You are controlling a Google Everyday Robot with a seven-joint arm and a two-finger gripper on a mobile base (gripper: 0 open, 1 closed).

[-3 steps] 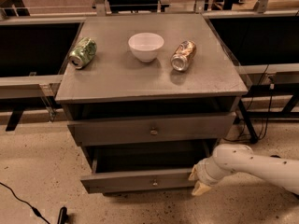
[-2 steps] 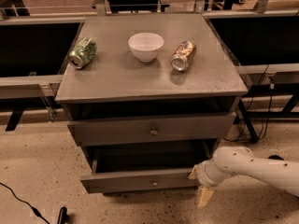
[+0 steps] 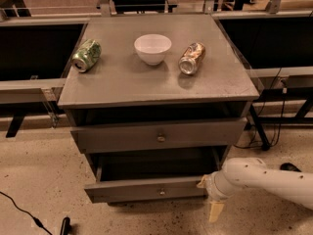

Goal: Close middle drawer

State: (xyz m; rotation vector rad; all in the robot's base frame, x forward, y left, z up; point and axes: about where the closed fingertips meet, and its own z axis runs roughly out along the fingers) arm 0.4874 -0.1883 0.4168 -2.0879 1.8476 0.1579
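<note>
The middle drawer [image 3: 146, 190] is the low grey front with a tiny round knob, under the taller drawer front [image 3: 159, 135]. It stands pulled well out, and its dark inside shows above the front panel. My gripper [image 3: 211, 199] is at the end of the white arm [image 3: 264, 180], which reaches in from the right. It sits at the right end of the middle drawer's front, low near the floor, touching or just short of the panel's corner.
On the cabinet top [image 3: 122, 82] lie a green can [image 3: 86, 55], a white bowl [image 3: 152, 48] and a brown can [image 3: 191, 58]. The taller top drawer is slightly ajar. A black cable [image 3: 22, 209] lies on the floor at left. Dark table legs and cables stand at right.
My gripper has stayed at about the same height at the drawer's right corner. The middle drawer stands about as far out as before.
</note>
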